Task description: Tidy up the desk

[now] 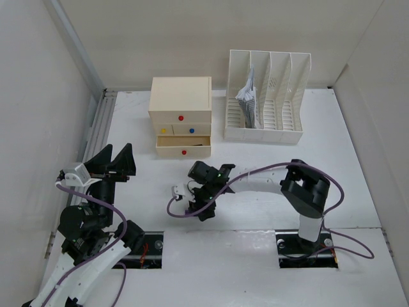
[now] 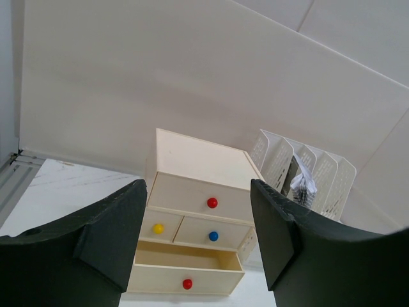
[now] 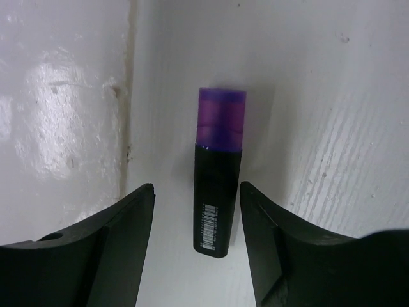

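Cream drawer box (image 2: 201, 160), bottom drawer (image 2: 185, 268) open, file rack (image 2: 332, 176) beside, left end effector (image 2: 197, 187) parted

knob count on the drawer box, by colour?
4, all on the front of the drawer box: top red knob on the top drawer, yellow knob middle left, blue knob middle right, bottom red knob on the open bottom drawer. None appear hidden.

A cream wooden drawer box (image 1: 181, 96) stands upright with its bottom drawer (image 1: 183, 146), the one with a red knob, pulled out. Just to its right is a white slotted plastic file rack (image 1: 238, 64), with crumpled grey-white paper (image 1: 248, 96) toward its left end. A black highlighter (image 3: 216, 198) with a purple cap (image 3: 221, 118) lies flat, barcode up.
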{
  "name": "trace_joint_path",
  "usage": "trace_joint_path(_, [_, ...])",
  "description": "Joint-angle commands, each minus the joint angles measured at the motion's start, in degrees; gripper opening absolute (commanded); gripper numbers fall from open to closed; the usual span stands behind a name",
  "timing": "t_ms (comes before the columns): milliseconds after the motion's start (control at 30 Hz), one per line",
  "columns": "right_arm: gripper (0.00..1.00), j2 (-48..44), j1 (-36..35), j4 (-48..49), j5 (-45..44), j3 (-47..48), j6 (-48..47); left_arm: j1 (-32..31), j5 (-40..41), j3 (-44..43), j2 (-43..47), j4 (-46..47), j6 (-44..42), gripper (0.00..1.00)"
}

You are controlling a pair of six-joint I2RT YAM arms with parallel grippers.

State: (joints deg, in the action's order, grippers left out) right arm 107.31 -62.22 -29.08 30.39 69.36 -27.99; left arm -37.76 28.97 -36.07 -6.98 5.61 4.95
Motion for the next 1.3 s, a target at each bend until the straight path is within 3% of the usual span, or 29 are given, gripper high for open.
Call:
trace_joint_path(0, [0.61, -3.7, -2.7, 8.1, -8.1, -1.1, 5.0, 0.1, 0.3, 0.1, 0.7, 2.0, -0.7, 0.63])
trace_joint_path(300, [0.53, -0.6, -7.7, 11.3, -25.1, -1.6, 8.8, 0.1, 0.3, 0.1, 0.7, 2.0, -0.7, 0.63])
trace_joint_path(600, [0.55, 2.8, -8.4, 10.8, -27.1, -0.4, 8.8, 0.1, 0.3, 0.1, 1.2, 2.0, -0.7, 0.63])
trace_joint_path(667, [0.49, 3.5, -8.4, 10.8, -26.4, 0.2, 8.8, 0.1, 0.3, 0.1, 1.7, 2.0, -0.7, 0.63])
trace_joint_path(700, [0.39, 4.2, -8.4, 10.2, -26.4, 0.2, 8.8, 0.1, 0.3, 0.1, 1.7, 2.0, -0.7, 0.63])
trace_joint_path(833, [0.14, 4.2, -8.4, 9.6, -28.1, 2.0, 8.8, 0.1, 0.3, 0.1, 1.7, 2.0, -0.7, 0.63])
trace_joint_path(967, [0.02, 3.4, -8.4, 9.6, -33.1, 5.8, 5.2, 0.1, 0.3, 0.1, 1.7, 2.0, -0.7, 0.63])
trace_joint_path(1267, [0.02, 2.2, 0.8, 9.6, -38.1, 18.9, -6.8, 0.1, 0.3, 0.1, 1.7, 2.0, -0.7, 0.63])
